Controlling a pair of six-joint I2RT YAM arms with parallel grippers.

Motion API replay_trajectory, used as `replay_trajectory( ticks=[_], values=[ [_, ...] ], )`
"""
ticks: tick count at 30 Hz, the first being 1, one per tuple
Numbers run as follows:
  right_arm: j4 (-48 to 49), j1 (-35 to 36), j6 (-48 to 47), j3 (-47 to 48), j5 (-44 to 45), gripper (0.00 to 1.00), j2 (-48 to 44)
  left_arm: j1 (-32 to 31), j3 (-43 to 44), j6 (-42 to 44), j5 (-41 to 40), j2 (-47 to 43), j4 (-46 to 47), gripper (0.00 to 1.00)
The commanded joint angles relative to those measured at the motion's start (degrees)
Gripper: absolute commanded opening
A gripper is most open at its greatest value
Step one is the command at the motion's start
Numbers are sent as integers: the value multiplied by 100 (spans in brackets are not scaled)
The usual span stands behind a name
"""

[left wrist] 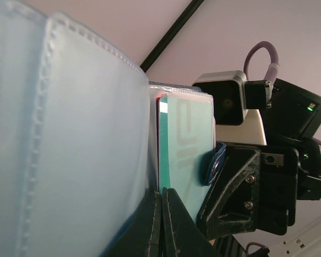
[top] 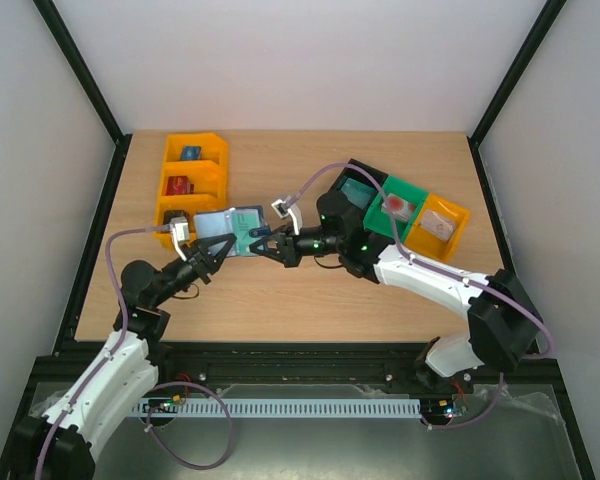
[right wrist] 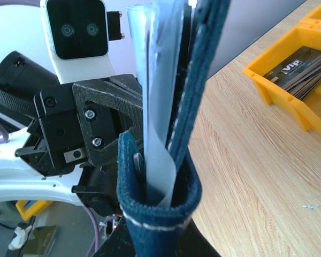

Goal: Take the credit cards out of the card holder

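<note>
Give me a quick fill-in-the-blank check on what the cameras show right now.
1. The left fingers and right fingers both pinch the ____.
2. A teal credit card sits ____ the card holder.
3. On the right, the ____ bin stands between the black bin and the orange bin.
4. In the right wrist view, the dark cards in the yellow bin read ____.
Missing words: card holder; inside; green; VIP.

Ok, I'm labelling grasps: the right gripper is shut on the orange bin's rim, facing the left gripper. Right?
Wrong object. The right gripper is shut on the navy card holder, facing the left gripper; the right wrist view shows the fabric fold clamped between its fingers.
</note>
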Motion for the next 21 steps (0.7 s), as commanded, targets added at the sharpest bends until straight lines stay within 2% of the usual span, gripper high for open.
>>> replay_trajectory(
  ticks=[1, 5, 10, 12, 14, 18, 19, 21],
  values=[
    [798, 124, -415, 58, -276, 2, -58, -233, 405, 87, 1950, 59, 409, 4],
    [165, 125, -1167, 582, -330, 2, 161, -219, 591, 204, 2331, 172, 236, 14],
    [-262, 117, -2163, 1091, -183, 2, 334, -205, 771, 370, 2493, 107, -88, 15],
    [-243, 115, -2193, 1246, -201, 2, 442, -212, 817, 433, 2509, 81, -115, 12],
    [-236, 117, -2079, 1389, -247, 2, 577, -222, 888, 556, 2510, 48, -233, 3],
    [-54, 110, -1879, 1267, -372, 2, 543, -217, 998, 848, 2503, -41, -668, 2],
    [86, 99, -1845, 1116, -357, 3, 448, -211, 1013, 883, 2446, -78, -784, 2],
    [362, 14, -1716, 772, -304, 13, 238, -196, 1006, 918, 2276, -180, -947, 2]
  ],
)
